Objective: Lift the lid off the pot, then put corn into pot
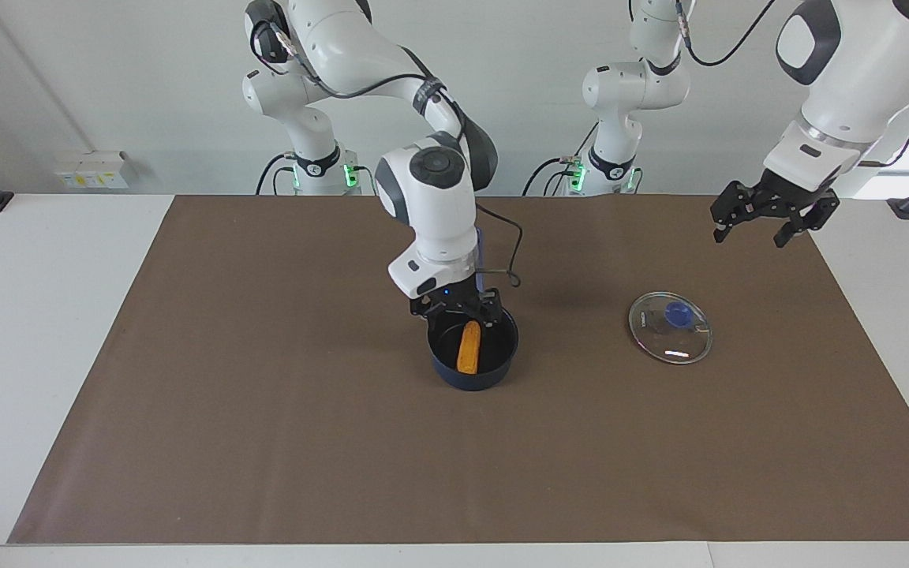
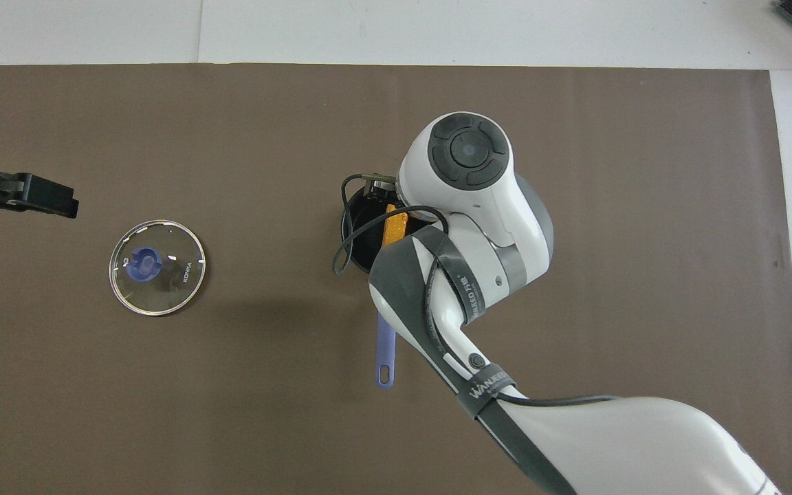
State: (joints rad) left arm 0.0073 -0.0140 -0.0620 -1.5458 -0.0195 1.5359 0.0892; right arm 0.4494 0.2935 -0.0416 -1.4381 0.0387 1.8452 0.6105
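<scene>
The pot [image 1: 472, 364], a small dark navy saucepan, stands on the brown mat [image 1: 265, 410] near the middle of the table, its long blue handle [image 2: 385, 350] pointing toward the robots. Writing: the lid [image 1: 670, 326] carries a small printed label near its rim, too small to read with certainty; a black strap on the right arm carries white lettering, also not fully legible. Hidden or unclear: in the overhead view the right arm's wrist covers most of the pot, leaving only part of its rim, a strip of the corn [image 2: 394, 225] and the handle's outer end exposed; the left arm is cut off at the frame edge there, with only its gripper showing. Contents: the corn lies inside the pot on the black bottom, lengthwise along the line of the handle, free of any grip. The lid rests flat on the mat toward the left arm's end of the table, well apart from the pot, blue knob [image 1: 676, 315] up. The right gripper [image 1: 457, 308] hangs well above the pot's rim on the side nearer the robots, fingers spread and holding nothing. The left gripper [image 1: 764, 218] is raised well above the mat near its edge, clear of the lid, fingers spread wide and empty.
</scene>
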